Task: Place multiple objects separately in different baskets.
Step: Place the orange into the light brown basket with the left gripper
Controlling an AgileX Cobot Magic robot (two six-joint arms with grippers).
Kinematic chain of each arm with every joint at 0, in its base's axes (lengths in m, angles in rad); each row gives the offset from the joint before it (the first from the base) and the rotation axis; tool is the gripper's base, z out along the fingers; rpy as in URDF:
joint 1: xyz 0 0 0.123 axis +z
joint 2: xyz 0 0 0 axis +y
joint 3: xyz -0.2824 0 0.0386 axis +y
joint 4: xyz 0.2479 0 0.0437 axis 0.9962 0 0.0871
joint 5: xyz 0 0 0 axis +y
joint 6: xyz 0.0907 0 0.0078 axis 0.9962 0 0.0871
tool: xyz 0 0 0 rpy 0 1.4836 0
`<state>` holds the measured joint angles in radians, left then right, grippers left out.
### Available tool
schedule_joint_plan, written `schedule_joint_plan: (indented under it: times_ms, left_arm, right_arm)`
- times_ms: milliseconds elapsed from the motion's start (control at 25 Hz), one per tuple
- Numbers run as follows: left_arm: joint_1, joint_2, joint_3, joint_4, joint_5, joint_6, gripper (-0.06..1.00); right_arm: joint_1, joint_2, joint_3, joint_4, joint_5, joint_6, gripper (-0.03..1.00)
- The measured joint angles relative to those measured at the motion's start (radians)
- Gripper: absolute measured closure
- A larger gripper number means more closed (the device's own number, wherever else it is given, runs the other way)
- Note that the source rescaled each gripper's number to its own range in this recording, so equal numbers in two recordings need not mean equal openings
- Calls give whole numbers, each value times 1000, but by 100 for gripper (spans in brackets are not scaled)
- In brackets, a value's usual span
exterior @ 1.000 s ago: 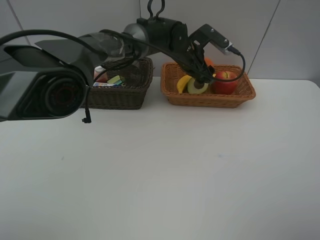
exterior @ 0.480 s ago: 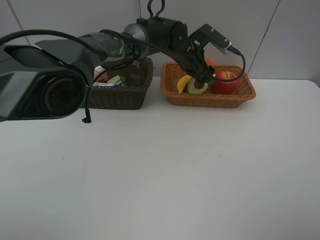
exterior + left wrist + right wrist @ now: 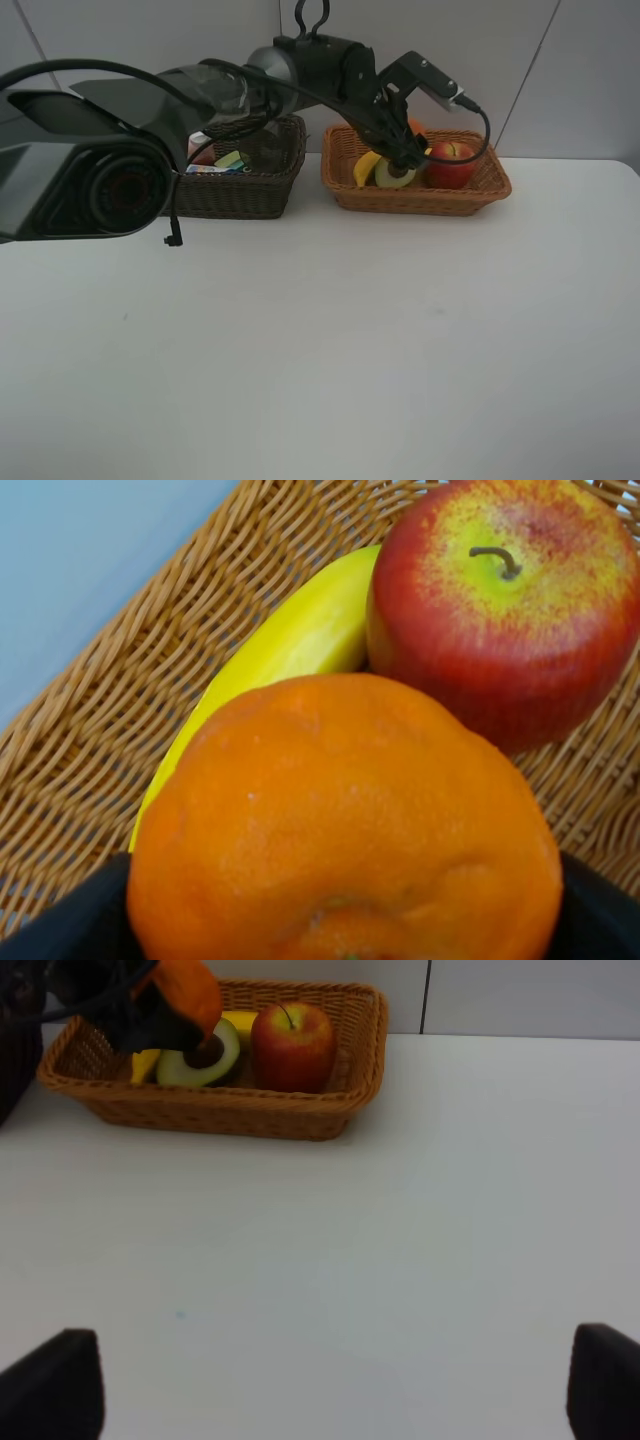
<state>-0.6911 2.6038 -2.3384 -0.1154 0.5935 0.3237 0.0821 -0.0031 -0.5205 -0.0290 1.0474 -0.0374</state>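
Observation:
My left gripper (image 3: 408,140) reaches across to the light orange-tan basket (image 3: 420,200) and is shut on the orange (image 3: 340,820), which hangs above the basket's other fruit. Under it lie the yellow banana (image 3: 290,650), the red apple (image 3: 510,600) and the halved avocado (image 3: 394,173). From the right wrist view the orange (image 3: 190,995) sits just over the avocado (image 3: 200,1058), beside the apple (image 3: 293,1045). My right gripper (image 3: 320,1390) stands open over bare table, well in front of that basket (image 3: 220,1115). The dark brown basket (image 3: 240,195) holds bottles, mostly hidden by the arm.
The left arm's bulk (image 3: 90,180) spans the upper left of the exterior view, over the dark basket. A white wall runs close behind both baskets. The white table (image 3: 330,350) stretches out in front of them.

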Motion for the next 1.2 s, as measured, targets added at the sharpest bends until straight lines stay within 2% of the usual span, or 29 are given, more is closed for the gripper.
schedule_joint_plan:
  times_ms: [280,680,920,1200]
  left_arm:
    - [0,0,0,0,53,0,-1]
    - [0,0,0,3,53,11,0]
    - [0,-23,-1,4,43,9,-5]
    - [0,-32,-2,6,43,9,-5]
  right_arm:
    - [0,0,0,0,0,0,-1]
    - [0,0,0,0,0,0,-1]
    - [0,0,0,0,0,0,-1]
    - [0,0,0,0,0,0,-1]
